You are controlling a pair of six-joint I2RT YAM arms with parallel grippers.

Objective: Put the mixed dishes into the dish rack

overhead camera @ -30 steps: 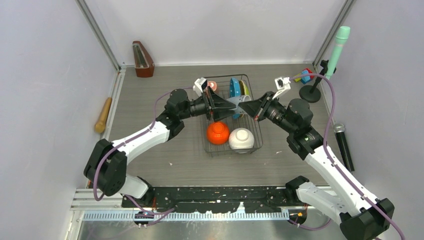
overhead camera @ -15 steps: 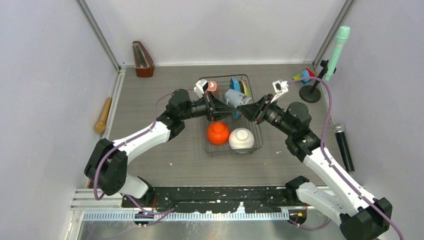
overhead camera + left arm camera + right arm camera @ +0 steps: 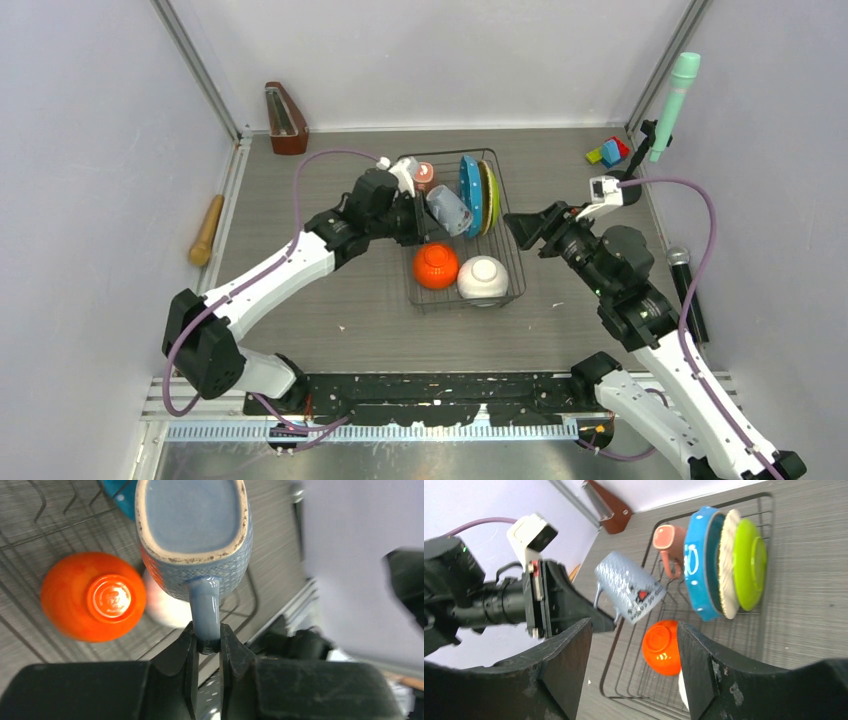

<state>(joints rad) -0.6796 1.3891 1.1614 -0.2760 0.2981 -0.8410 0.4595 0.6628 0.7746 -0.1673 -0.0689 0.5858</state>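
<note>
One dish is not yet racked: the small grey-blue mug (image 3: 192, 530) is pinched by its handle in the left gripper (image 3: 206, 640) and hung tilted above the middle of the dish rack (image 3: 508, 240), probably for setting down in the free space. The orange bowl (image 3: 436, 266) and white bowl (image 3: 482, 278) are upturned at the rack's 6 o'clock end. The right gripper (image 3: 634, 630), jaws spread and holding nothing, is placed at 3 o'clock, likely to leave room.
</note>
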